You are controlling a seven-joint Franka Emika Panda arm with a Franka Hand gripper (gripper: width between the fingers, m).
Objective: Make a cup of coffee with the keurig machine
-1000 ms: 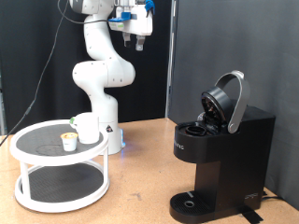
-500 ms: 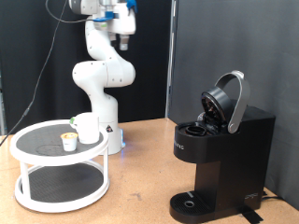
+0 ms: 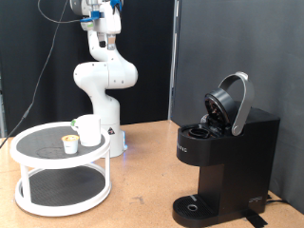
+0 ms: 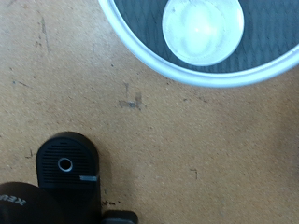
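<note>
— Where's the gripper (image 3: 103, 42) right now?

— High at the exterior view's top left, above the white arm's (image 3: 103, 76) base column. A second ago it hung further right, near the dark curtain's edge; half a second ago it had already slid left, and now it sits further left again, almost over the round tiered tray (image 3: 59, 142).

— Open or closed?

— Open, though it's small in the exterior view, and the wrist view shows no fingers at all. Nothing is seen between them.

— And the cup?

— The white cup (image 3: 88, 130) stands on the tray's top shelf, towards its right rim, with the small tan-topped coffee pod (image 3: 68, 143) just to its left and nearer the camera. Neither has shifted across the three frames. In the wrist view the cup (image 4: 203, 30) shows from straight above inside the tray's white rim (image 4: 140, 51).

— The machine?

— The keurig machine (image 3: 225, 154) stands on the wooden table (image 3: 142, 180) at the right, well apart from the tray, its hinged lid (image 3: 231, 103) tipped up and open, unchanged. The wrist view catches its round drip base (image 4: 66, 166) from above.
</note>
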